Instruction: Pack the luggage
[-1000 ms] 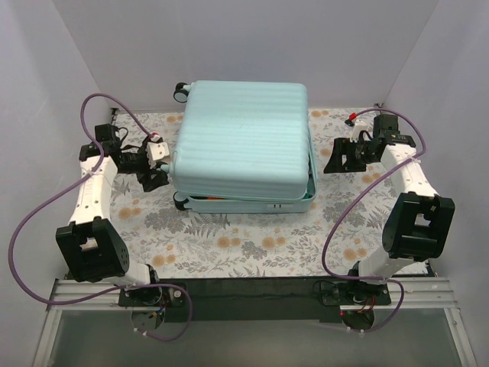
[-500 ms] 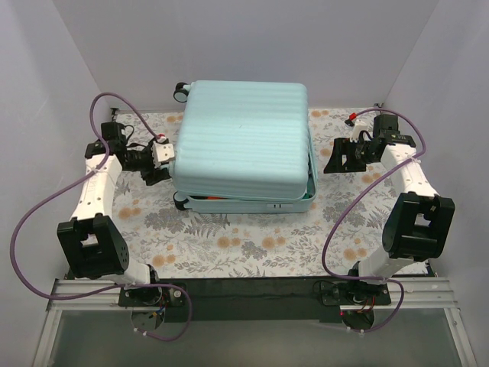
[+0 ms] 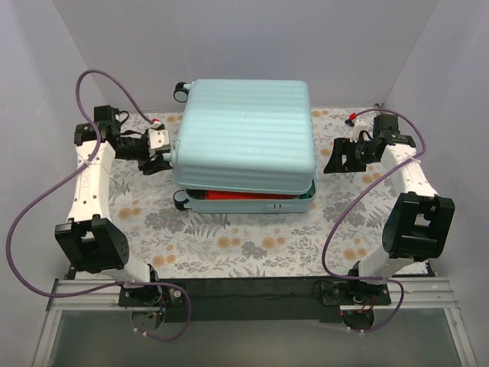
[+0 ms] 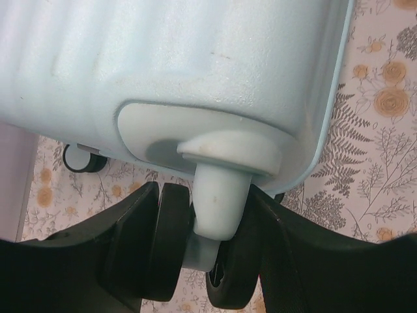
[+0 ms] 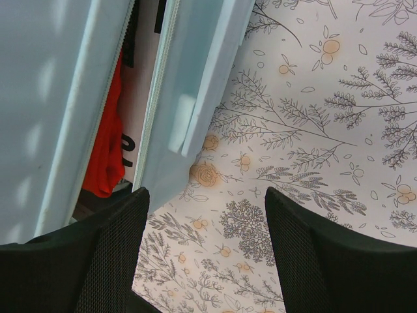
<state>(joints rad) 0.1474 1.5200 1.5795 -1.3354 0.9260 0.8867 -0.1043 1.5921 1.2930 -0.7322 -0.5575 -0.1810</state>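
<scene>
While the large pale mint ribbed hard-shell luggage point(image 3: 244, 130) lies flat between our arms, our left gripper point(image 3: 160, 147) clamps its black twin caster wheel point(image 4: 171, 241), seemingly holding the lid ajar over red fabric point(image 3: 229, 196) inside; our right gripper point(image 5: 202, 248) hovers open beside its right edge.

Plain pale walls point(image 3: 244, 38); floral tablecloth point(image 3: 229, 245); even light.

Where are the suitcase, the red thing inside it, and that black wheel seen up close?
luggage point(image 3: 244, 130): top view, middle of the ribbed lid.
red item point(image 5: 107, 147): right wrist view, the part showing in the gap between the shells.
black wheel point(image 4: 171, 241): left wrist view, its tread.
</scene>
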